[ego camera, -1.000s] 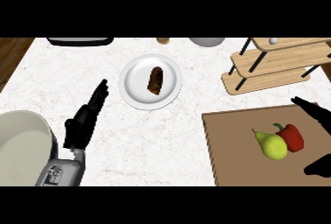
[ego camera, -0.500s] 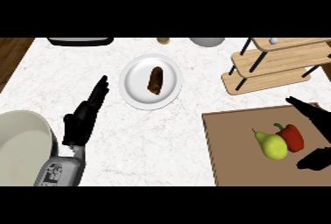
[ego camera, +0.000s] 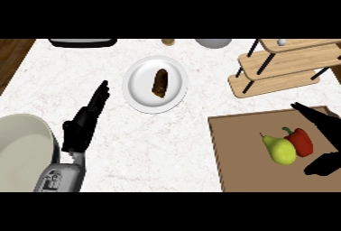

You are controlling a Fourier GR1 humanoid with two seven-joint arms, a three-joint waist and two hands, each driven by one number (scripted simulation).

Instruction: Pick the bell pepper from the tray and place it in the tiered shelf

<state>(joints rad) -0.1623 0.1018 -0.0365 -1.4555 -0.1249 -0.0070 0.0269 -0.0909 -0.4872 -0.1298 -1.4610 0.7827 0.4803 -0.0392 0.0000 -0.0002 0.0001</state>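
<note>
The red bell pepper (ego camera: 303, 140) lies on the brown tray (ego camera: 240, 153), near the tray's right edge. It touches a yellow-green pear (ego camera: 281, 150) on its left side. Look at your right hand (ego camera: 321, 123). It has slid a little way in from the tray's right edge since a moment ago. Now its long fingers reach over the tray just past the far side of the pepper, and its thumb sits on the near side. The fingers are straight and spread, so they hold nothing yet. I think the hand is getting ready to close round the pepper, so the picking part has only just begun. Mind the pear, because it sits so close that it could get bumped or grabbed too. The tiered shelf (ego camera: 279, 67) stands at the far right corner of the table (ego camera: 133, 149), just past the tray's far edge, and no pepper is on it yet. Your left hand (ego camera: 78, 131) rests near the table's left edge with straight fingers, holding nothing, and it has hardly moved. A white plate (ego camera: 141, 67) with something brown on it sits in the middle of the table.
</note>
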